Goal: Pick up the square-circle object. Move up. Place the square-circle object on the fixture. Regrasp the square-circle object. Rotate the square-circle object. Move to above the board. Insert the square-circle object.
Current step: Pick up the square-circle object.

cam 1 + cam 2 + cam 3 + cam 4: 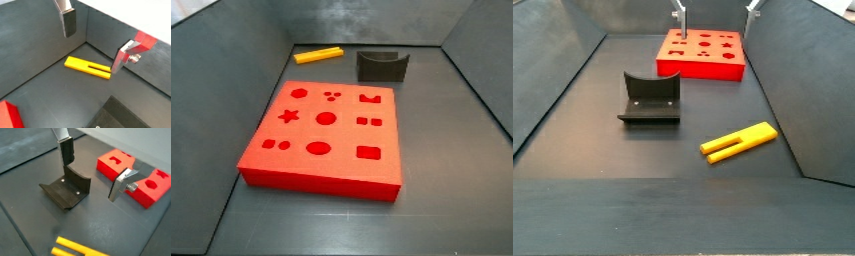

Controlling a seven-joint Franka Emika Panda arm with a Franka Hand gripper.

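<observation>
The end effector (93,42) hangs released and empty above the floor, while the square-circle object (88,68) lies flat near the fixture (649,98), apart from the board (325,135).

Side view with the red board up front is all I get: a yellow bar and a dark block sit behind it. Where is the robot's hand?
Observer: The gripper hangs high up near the board, at the top edge of a side view.
Operator: Is it holding anything?
Observer: No. In both wrist views its jaws stand open with nothing between them, and the square-circle object lies flat on the floor.
Operator: Is that bar just a plain stick?
Observer: No. A wrist view shows a slot cut into one end, so that end looks forked.
</observation>
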